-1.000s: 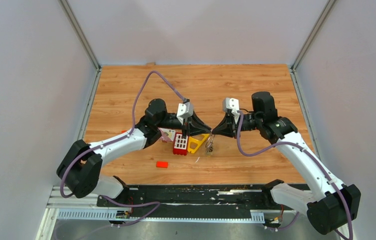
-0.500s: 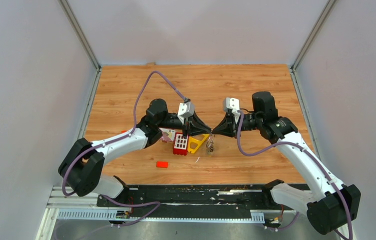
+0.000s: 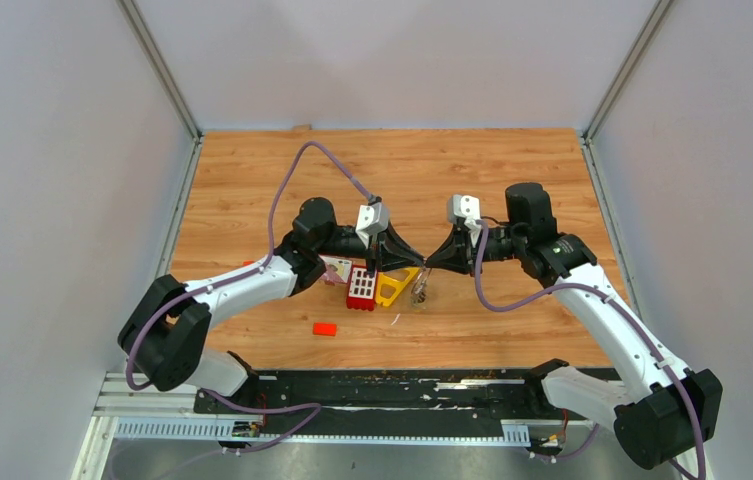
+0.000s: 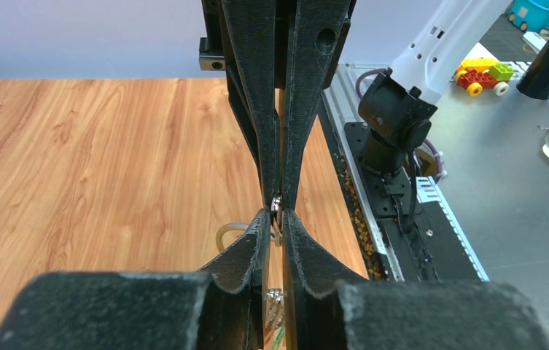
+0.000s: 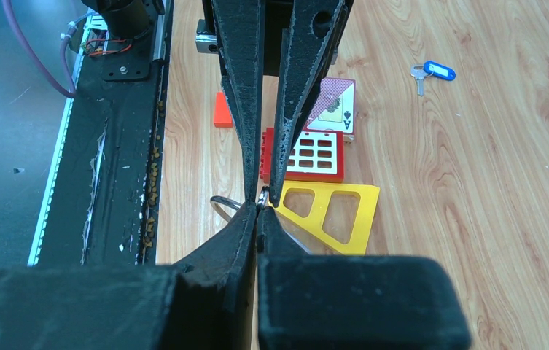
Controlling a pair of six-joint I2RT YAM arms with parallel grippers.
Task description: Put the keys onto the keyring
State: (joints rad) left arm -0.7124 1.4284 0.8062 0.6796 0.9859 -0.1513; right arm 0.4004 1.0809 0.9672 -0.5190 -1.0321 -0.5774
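Right pincer (image 5: 259,207) clamped shut, left pincer (image 4: 276,214) a sliver open, both nipping the keyring (image 5: 226,198); pull unevenly and you lose it.

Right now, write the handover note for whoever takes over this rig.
Left gripper: pinched shut, seemingly on the ring.
Right gripper: shut on the same ring, tip to tip with the left.
Keys: a bunch hangs under the ring; one blue key lies loose on the table.
Done: some keys seem threaded.
Left: the blue key at least.
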